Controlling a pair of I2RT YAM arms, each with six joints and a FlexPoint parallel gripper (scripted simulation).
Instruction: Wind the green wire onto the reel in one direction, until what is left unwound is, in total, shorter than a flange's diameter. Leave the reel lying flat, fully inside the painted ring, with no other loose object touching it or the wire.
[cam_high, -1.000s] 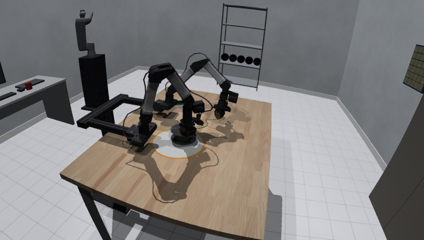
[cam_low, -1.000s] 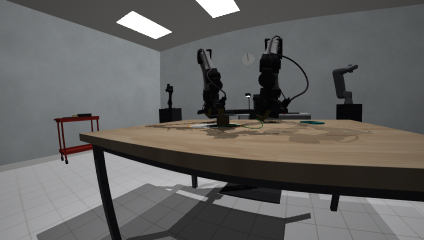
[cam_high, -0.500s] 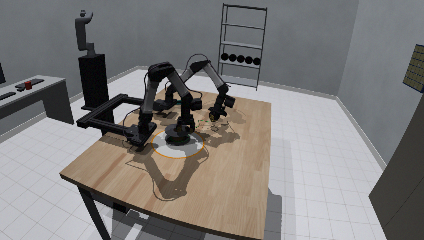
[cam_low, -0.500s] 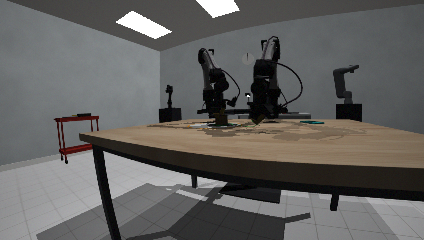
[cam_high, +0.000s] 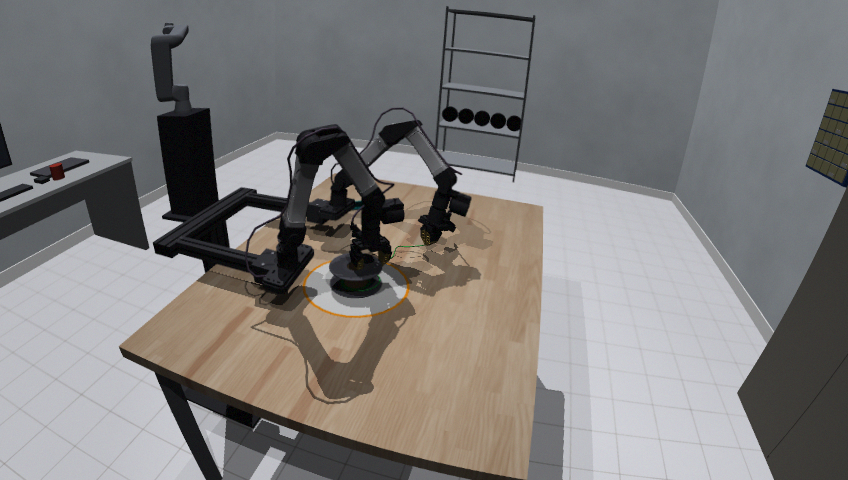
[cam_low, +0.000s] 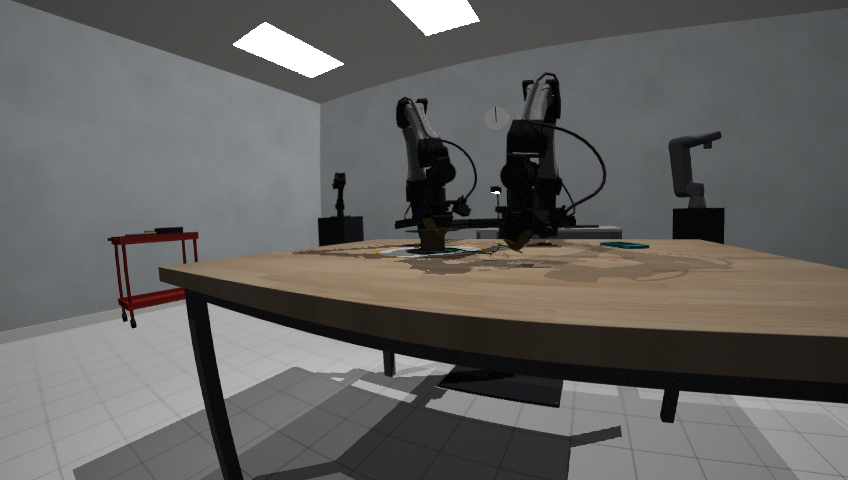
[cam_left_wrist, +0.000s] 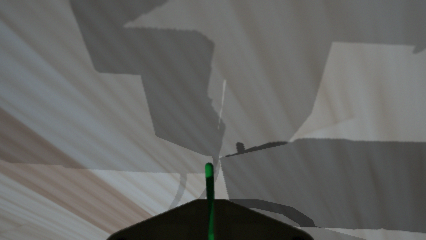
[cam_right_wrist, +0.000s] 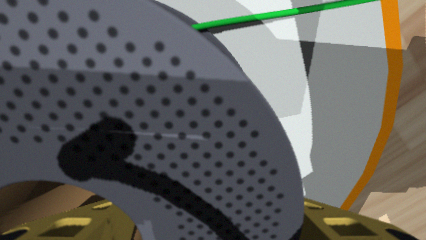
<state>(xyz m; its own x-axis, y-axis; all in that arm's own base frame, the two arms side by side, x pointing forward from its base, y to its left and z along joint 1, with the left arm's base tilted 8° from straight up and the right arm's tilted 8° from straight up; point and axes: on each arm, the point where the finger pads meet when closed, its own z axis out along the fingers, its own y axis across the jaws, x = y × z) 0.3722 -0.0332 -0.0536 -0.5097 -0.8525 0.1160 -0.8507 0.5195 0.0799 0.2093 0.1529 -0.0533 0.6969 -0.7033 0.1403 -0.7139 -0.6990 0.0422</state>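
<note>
The dark reel (cam_high: 340, 267) (cam_right_wrist: 225, 125) lies flat inside the painted ring (cam_high: 355, 316) (cam_right_wrist: 393, 65). Its upper flange is perforated, with a wide centre hole. The green wire (cam_high: 407, 245) (cam_right_wrist: 280, 15) (cam_left_wrist: 209, 172) leaves between the flanges and runs slightly slack to my left gripper (cam_high: 426, 237) (cam_left_wrist: 210, 209), which is shut on it a little above the table. Some green turns show low on the hub. My right gripper (cam_high: 373, 259) (cam_right_wrist: 208, 205) is open astride the upper flange, one finger at the centre hole, the other outside the rim. Any wire beyond the left fingertips is unclear.
A flat teal object (cam_low: 624, 245) lies on the table beyond the left arm, away from the reel and wire. The right arm's base (cam_high: 276, 270) stands close beside the ring. Only the right arm is over the reel; the left holds the wire beyond the ring.
</note>
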